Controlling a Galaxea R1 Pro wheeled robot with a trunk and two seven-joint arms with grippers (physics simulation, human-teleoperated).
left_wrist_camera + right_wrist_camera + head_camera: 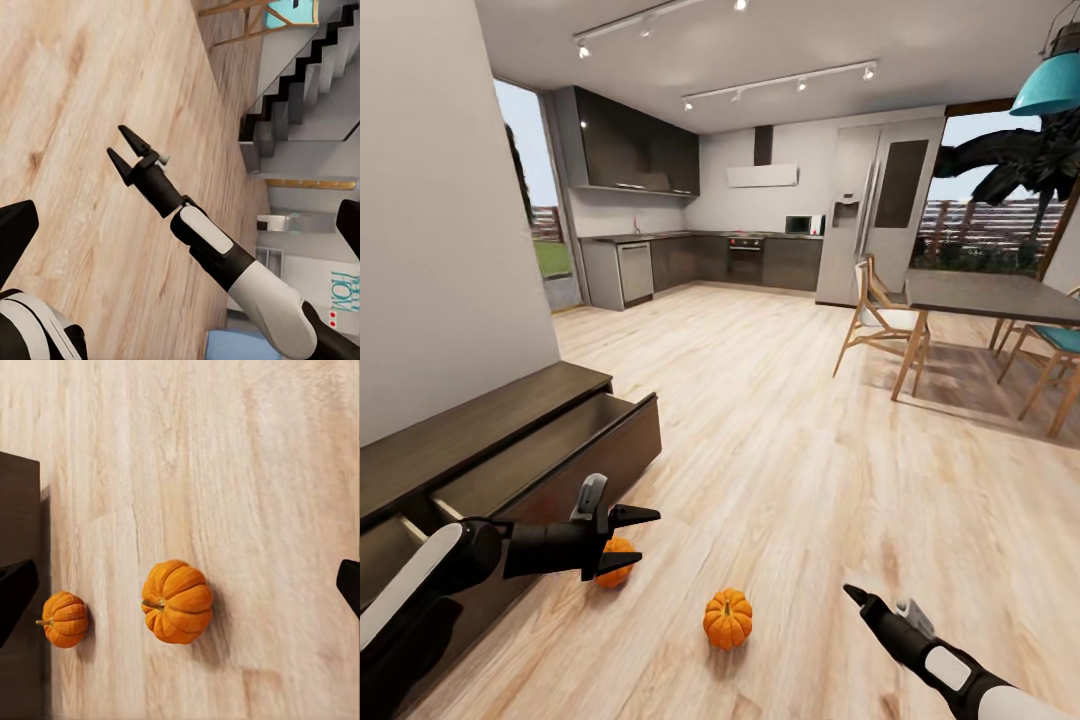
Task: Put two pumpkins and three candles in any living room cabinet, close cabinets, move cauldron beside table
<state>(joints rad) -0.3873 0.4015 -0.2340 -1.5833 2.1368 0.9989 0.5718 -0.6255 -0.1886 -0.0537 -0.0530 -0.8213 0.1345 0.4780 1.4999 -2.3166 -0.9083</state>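
My left gripper (637, 537) has its two black fingers spread apart with nothing between them, and it hangs above the floor (790, 470). Just behind the lower finger in the head view sits one pumpkin (616, 562), partly hidden by the fingers; I cannot tell whether anything touches it, though it looks to rest on the boards. The second pumpkin (728, 618) lies on the floor between my two grippers, apart from both. My right gripper (131, 152) points down toward the floor; in the left wrist view its fingers stand a little apart and hold nothing. Through the right wrist camera I see both pumpkins lying on the boards, the nearer one (177, 601) centred between my fingertips' line of sight, the other (64, 619) just beside the dark cabinet front. The cabinet (510, 440) stands beside my left gripper against the wall, with a drawer (570, 440) pulled out, its front jutting past the unit. Farther off stand a dining table (990, 298) with chairs and the kitchen.
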